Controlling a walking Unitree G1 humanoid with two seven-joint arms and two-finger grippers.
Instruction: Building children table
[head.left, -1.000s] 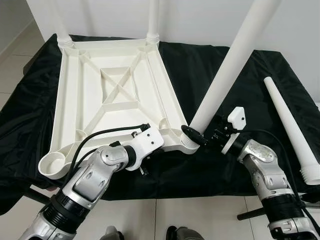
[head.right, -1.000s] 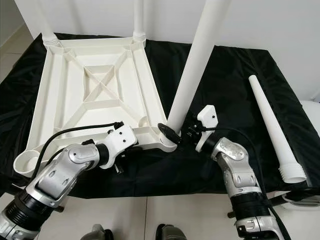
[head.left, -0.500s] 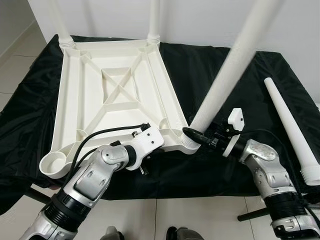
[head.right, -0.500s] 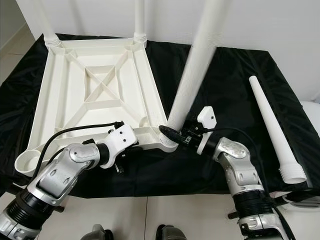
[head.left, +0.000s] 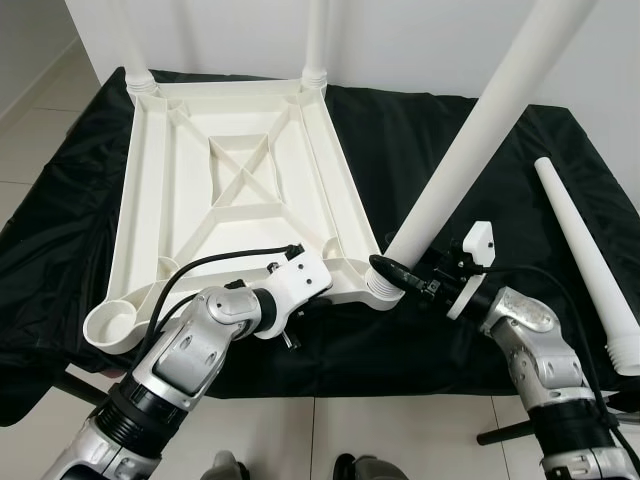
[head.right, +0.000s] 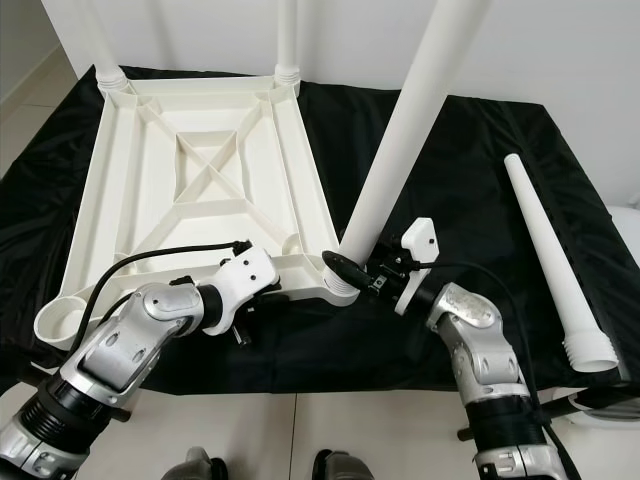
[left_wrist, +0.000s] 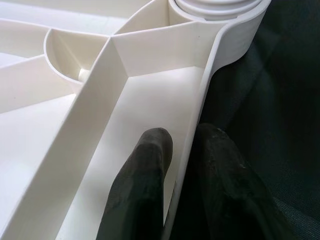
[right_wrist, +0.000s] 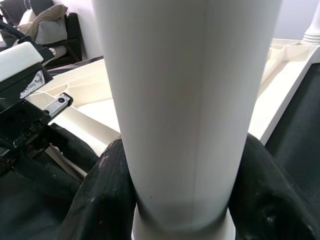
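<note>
An upturned white table top is laid on a black cloth, with two legs already standing at its far corners. Its near rim is pinched between the fingers of the left gripper (one inside the wall, one outside). At the near right corner socket, a white leg is clasped low by the right gripper and is seen tilted rightward. A spare leg is left lying further right.
</note>
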